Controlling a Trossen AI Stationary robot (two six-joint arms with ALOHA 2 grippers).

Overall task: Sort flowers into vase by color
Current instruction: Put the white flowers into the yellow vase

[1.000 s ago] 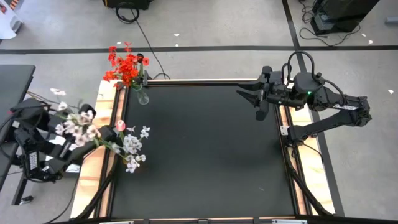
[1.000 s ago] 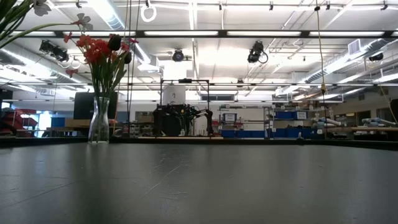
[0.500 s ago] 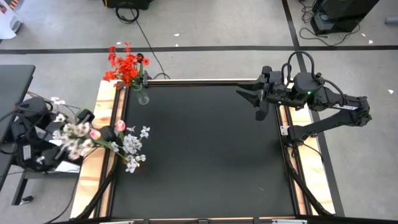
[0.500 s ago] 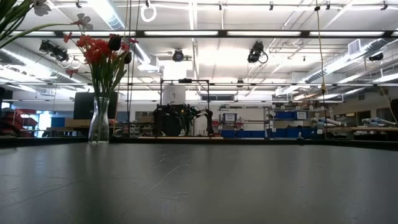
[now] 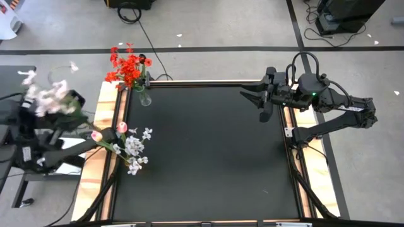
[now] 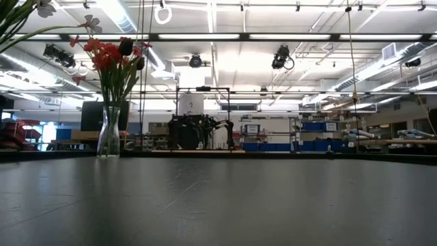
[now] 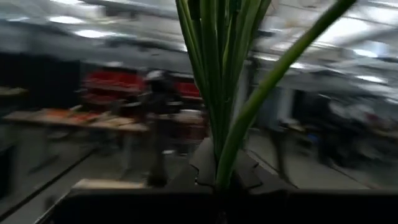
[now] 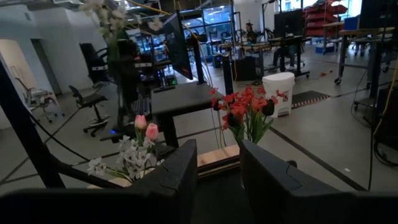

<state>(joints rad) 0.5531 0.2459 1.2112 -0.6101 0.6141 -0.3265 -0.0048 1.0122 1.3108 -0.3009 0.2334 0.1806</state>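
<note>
Black table top, framed in pale wood, seen from above with one arm at each side. Red small-bloom sprays stand upright in a clear glass vase at the table's far left corner; the low view shows the same vase with green stems inside and the red blooms spreading above its mouth. At the left edge, part on the wooden border and part on the black surface, stands or lies a mixed cluster: two pale pink tulips side by side with white small-blossom sprays just beside them toward the table's middle; whether these sit in a container cannot be made out from above. Left gripper is off the table beyond its left edge, jaws closed on a bunch of green stems, which the left wrist view shows rising straight up out of the fingers; the bunch's pale blossoms appear blurred over the arm in the high view, possibly white or pale pink. Right gripper hangs over the table's far right corner, pointing toward the left side, jaws standing apart with nothing between them; its two dark fingers frame the red sprays, the tulips and the white sprays across the table.
</note>
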